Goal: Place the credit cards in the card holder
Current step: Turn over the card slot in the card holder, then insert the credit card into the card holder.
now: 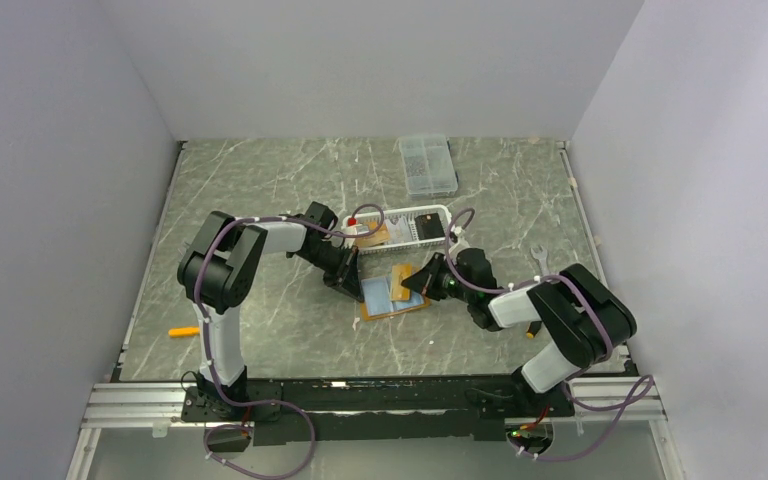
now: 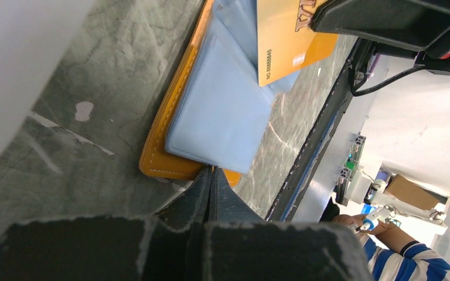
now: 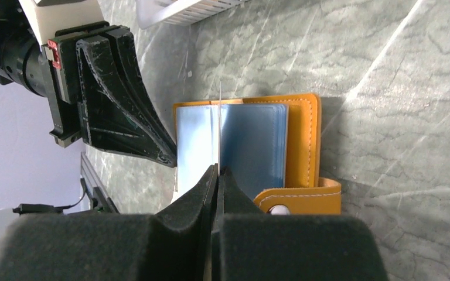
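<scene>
The card holder [image 1: 380, 296] lies open on the bench [image 1: 260, 180], blue lining up, its far edge just short of the white basket [image 1: 415, 210]. The right pincer [image 3: 217, 170] is clenched on an orange-gold credit card [image 2: 284, 41], held on edge over the pockets. The left pincer [image 2: 212, 171], clamped together and empty, presses the holder's orange rim. Broad marble stretches on the holder's near side.
</scene>
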`<state>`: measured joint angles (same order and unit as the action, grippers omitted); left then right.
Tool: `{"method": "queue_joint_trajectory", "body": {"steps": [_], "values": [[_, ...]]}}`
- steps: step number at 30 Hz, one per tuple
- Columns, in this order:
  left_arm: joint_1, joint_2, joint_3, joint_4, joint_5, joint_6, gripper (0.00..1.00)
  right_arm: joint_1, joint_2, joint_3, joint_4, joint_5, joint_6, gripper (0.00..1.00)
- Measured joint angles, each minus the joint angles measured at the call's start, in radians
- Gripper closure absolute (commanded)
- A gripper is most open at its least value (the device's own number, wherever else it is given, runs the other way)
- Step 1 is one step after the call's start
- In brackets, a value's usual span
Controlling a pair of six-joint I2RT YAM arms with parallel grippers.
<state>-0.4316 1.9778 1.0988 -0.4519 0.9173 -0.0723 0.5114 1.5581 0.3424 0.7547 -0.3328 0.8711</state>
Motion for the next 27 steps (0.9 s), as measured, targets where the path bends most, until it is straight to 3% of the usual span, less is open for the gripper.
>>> {"method": "queue_joint_trajectory", "body": {"steps": [12,27], "values": [[0.0,0.0,0.0,0.0,-0.002,0.001,1.0,0.001,0.066,-0.051,0.153,-0.05,0.082,1.0],[0.0,-0.01,0.0,0.0,-0.015,0.004,1.0,0.01,0.067,-0.052,0.1,-0.098,0.079,1.0]]}}
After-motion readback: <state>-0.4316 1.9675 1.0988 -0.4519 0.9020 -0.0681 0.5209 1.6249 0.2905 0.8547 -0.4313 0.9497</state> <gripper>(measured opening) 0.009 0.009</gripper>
